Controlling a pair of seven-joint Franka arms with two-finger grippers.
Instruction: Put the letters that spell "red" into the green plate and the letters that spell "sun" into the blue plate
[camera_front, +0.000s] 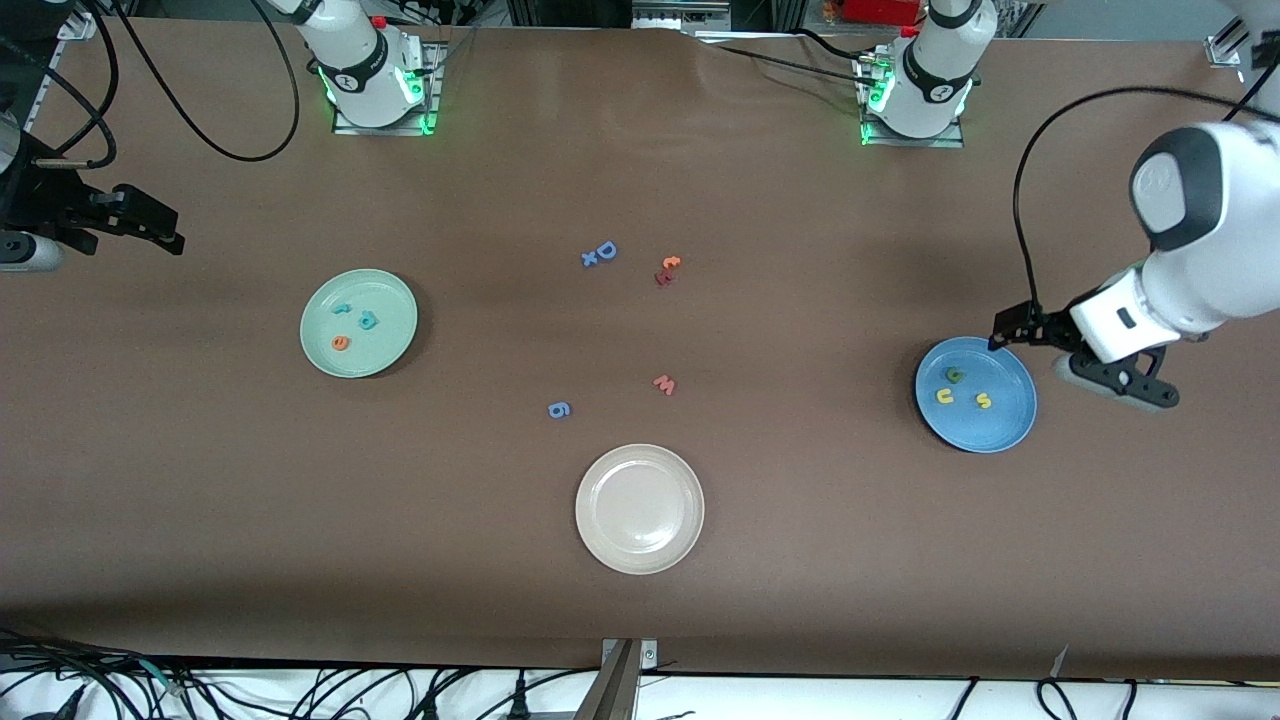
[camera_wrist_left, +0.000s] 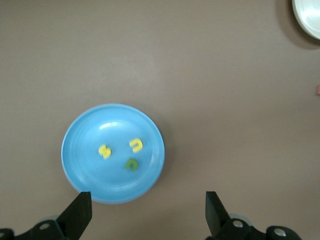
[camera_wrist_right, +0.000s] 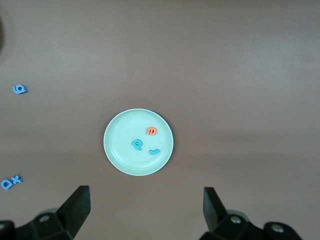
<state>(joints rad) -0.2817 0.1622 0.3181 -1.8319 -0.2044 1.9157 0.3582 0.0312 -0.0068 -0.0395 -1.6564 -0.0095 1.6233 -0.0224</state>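
front view: a brown table with three plates. the green plate (camera_front: 358, 323) sits toward the right arm's end and holds the teal r (camera_front: 342, 309), the orange e (camera_front: 341, 343) and the teal-blue d (camera_front: 368, 320). the blue plate (camera_front: 976, 394) sits toward the left arm's end and holds the olive u (camera_front: 955, 375), the yellow n (camera_front: 944, 396) and the yellow s (camera_front: 983, 401). both words look sorted, so the task seems finished — the next move likely calls only for pulling the arms clear. the left gripper (camera_front: 1125, 385) hangs beside the blue plate's rim, empty. the right gripper (camera_front: 150, 225) waits over the table's edge, well apart from the green plate. leftovers lie mid-table: a blue capital d (camera_front: 605, 250), an orange t (camera_front: 669, 264), a pink w (camera_front: 665, 384), a blue g (camera_front: 560, 409), and a cream plate (camera_front: 640, 508) nearer the camera. nothing blocks either arm.

left wrist view: the left gripper's fingers (camera_wrist_left: 80, 215) are spread wide, holding nothing, above the blue plate.

right wrist view: the right gripper's fingers (camera_wrist_right: 75, 210) are spread wide and empty — the green plate lies below.
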